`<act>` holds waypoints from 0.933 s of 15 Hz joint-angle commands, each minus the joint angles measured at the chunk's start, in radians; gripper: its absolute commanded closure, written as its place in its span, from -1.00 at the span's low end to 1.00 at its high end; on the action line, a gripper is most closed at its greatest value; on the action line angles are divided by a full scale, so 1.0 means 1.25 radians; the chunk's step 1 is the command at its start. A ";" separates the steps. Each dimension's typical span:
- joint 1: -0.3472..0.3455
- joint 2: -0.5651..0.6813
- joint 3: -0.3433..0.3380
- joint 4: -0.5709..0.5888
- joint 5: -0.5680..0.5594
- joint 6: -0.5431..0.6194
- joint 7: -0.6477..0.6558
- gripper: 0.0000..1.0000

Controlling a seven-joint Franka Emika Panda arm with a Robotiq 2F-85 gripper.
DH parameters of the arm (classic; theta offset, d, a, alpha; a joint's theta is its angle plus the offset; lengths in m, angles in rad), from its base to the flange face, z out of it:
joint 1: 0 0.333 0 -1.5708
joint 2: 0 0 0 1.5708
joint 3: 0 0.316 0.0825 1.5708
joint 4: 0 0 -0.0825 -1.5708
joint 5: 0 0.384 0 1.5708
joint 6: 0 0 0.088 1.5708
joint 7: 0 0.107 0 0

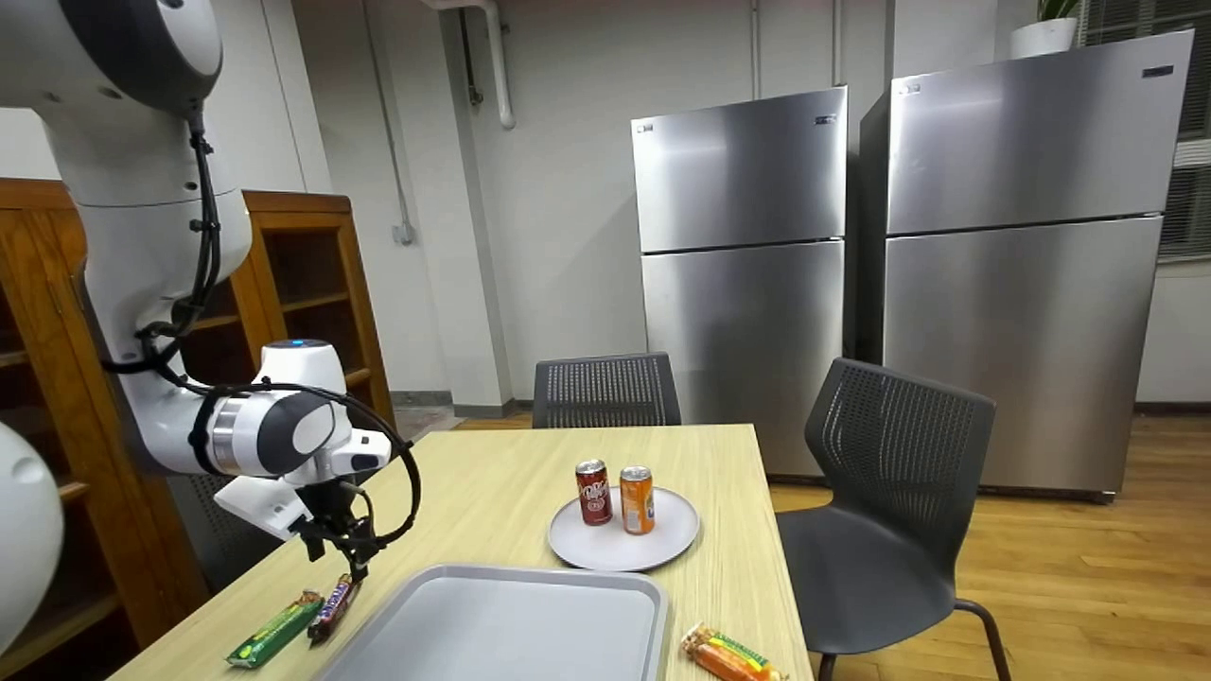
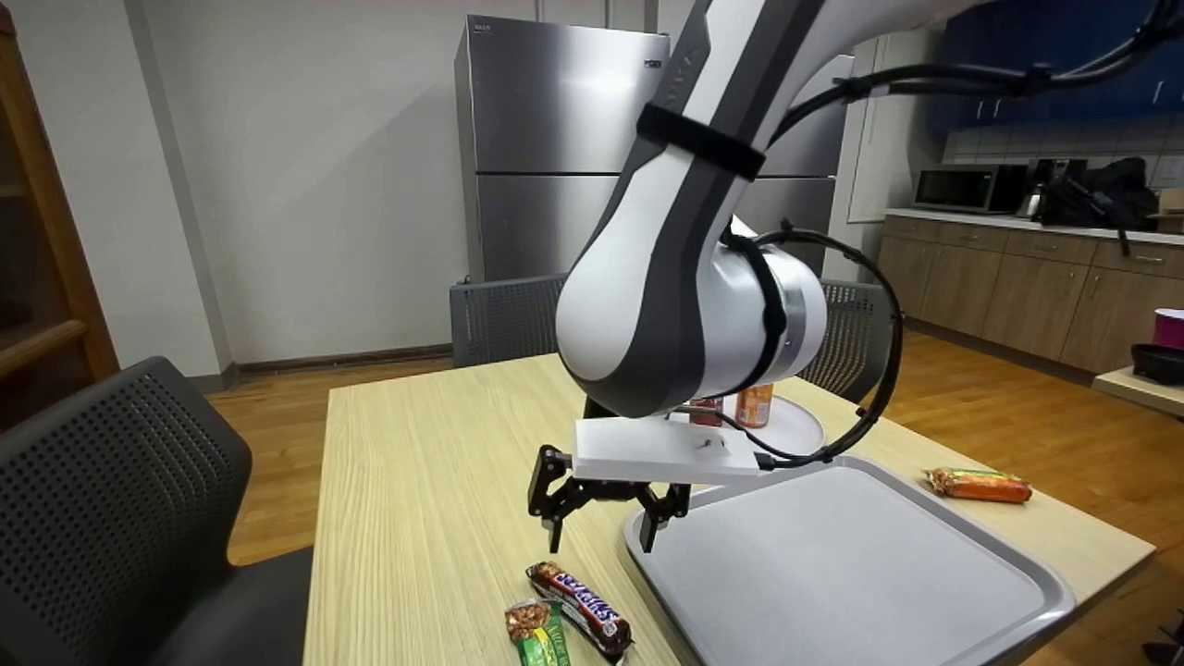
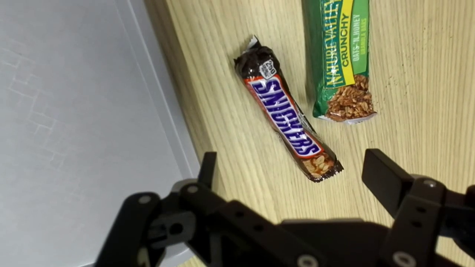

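My gripper (image 3: 290,159) stands open above the wooden table, its jaws wide apart with nothing between them. Below it lies a dark Snickers bar (image 3: 282,111), slanted, its near end in the gap between the fingers as the wrist view looks down. In an exterior view the fingertips of the gripper (image 2: 601,546) are raised above the Snickers bar (image 2: 581,606). Beside that bar is a green Nature Valley granola bar (image 3: 339,63), also on the table; both bars show in an exterior view, the green bar (image 1: 274,632) left of the Snickers (image 1: 333,608).
A grey tray (image 2: 832,555) lies beside the Snickers bar. Behind it, a light plate (image 1: 577,544) carries a Dr Pepper can (image 1: 594,494) and an orange can (image 1: 637,501). An orange-wrapped bar (image 1: 730,654) rests past the tray's other side. Dark chairs (image 1: 889,511) surround the table.
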 commanded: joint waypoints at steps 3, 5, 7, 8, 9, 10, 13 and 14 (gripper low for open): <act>0.020 -0.012 -0.036 -0.013 -0.001 0.004 0.065 -1.00; 0.031 -0.014 -0.071 -0.012 0.009 -0.008 0.121 -1.00; 0.035 -0.016 -0.109 -0.005 0.014 -0.017 0.173 -1.00; 0.037 -0.016 -0.128 -0.002 0.014 -0.020 0.195 -1.00; 0.035 -0.018 -0.148 0.004 0.010 -0.029 0.215 -1.00; 0.032 -0.017 -0.166 0.013 0.003 -0.040 0.231 -1.00; 0.020 -0.020 -0.212 0.038 -0.017 -0.076 0.260 -1.00; 0.015 -0.019 -0.221 0.050 -0.022 -0.089 0.267 -1.00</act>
